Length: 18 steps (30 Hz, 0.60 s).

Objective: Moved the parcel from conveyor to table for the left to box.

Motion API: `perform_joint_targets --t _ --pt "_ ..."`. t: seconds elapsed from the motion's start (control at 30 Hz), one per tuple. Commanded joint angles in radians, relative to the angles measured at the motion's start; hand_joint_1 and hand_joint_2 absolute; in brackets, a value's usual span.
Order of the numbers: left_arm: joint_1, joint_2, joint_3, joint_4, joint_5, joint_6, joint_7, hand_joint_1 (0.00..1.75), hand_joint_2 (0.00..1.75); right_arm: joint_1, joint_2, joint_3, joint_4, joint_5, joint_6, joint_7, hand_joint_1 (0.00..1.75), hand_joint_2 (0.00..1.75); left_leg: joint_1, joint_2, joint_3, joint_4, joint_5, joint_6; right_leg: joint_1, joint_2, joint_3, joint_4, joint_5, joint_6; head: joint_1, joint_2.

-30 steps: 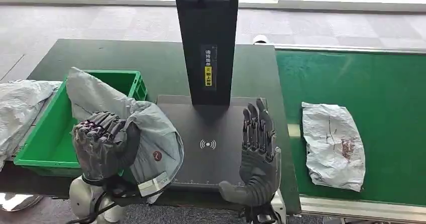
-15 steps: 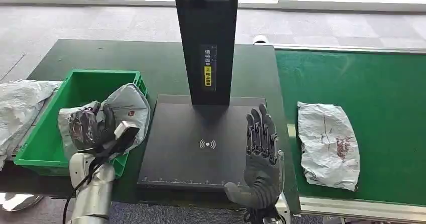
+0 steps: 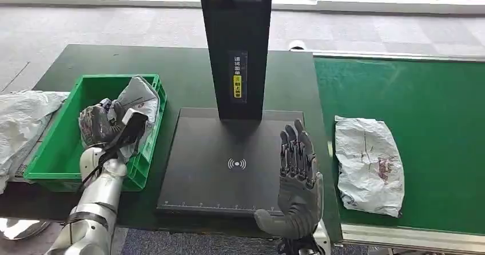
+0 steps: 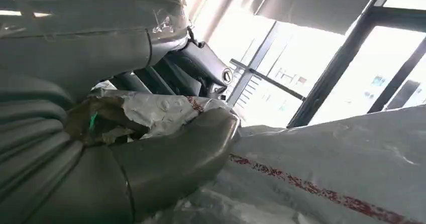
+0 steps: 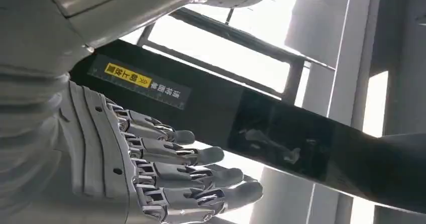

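At the left of the frame we see the left hand (image 3: 98, 126) gripping a grey parcel (image 3: 137, 98) inside the green box (image 3: 57, 158). The right hand (image 3: 296, 172), lower middle, is open and flat.

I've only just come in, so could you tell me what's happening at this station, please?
The robot's left hand holds a grey parcel over the green bin at the table's left side, partly inside it. Its right hand is open and empty, fingers straight, above the black scanner plate. A second parcel lies on the green conveyor to the right, and another grey bag lies left of the bin.
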Motion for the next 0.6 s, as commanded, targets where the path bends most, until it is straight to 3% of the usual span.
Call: perform_joint_targets --t 0.03,0.3,0.43,0.5,0.6 --pt "-0.089 0.022 0.088 0.098 0.192 -0.033 -0.099 0.0 0.0 0.009 -0.003 -0.01 0.015 0.01 0.005 0.003 0.0 1.75 0.001 -0.001 -0.002 0.0 0.002 0.0 0.001 -0.001 -0.001 -0.001 0.001 -0.001 0.0 0.0" --pt "0.086 -0.055 0.002 -0.162 0.393 -0.146 -0.128 0.0 0.0 0.065 -0.008 -0.038 -0.011 0.04 0.001 0.003 0.0 1.75 0.0 0.0 0.0 -0.002 0.002 0.0 0.002 0.0 0.001 -0.003 0.002 -0.001 0.0 0.0" --pt "0.151 -0.085 -0.023 -0.257 0.384 -0.052 -0.115 0.0 0.0 0.052 -0.001 -0.031 0.005 0.034 0.006 0.003 0.0 1.75 0.0 0.001 0.0 -0.002 0.001 0.0 0.001 0.001 0.0 -0.003 0.002 0.0 0.0 0.0" --pt "0.189 -0.073 -0.095 -0.302 0.337 -0.041 -0.058 0.0 0.0 0.055 0.001 -0.04 0.01 0.041 0.001 0.003 0.0 1.75 0.0 0.002 0.0 -0.001 0.001 0.0 0.001 0.002 -0.001 -0.002 0.002 0.0 0.0 0.0" --pt "0.189 -0.073 -0.095 -0.302 0.337 -0.041 -0.058 0.0 0.0 0.055 0.001 -0.04 0.01 0.041 0.001 0.003 0.0 1.75 0.001 0.001 -0.002 0.0 0.0 0.0 0.001 0.001 -0.002 -0.002 0.001 -0.001 0.0 0.0"
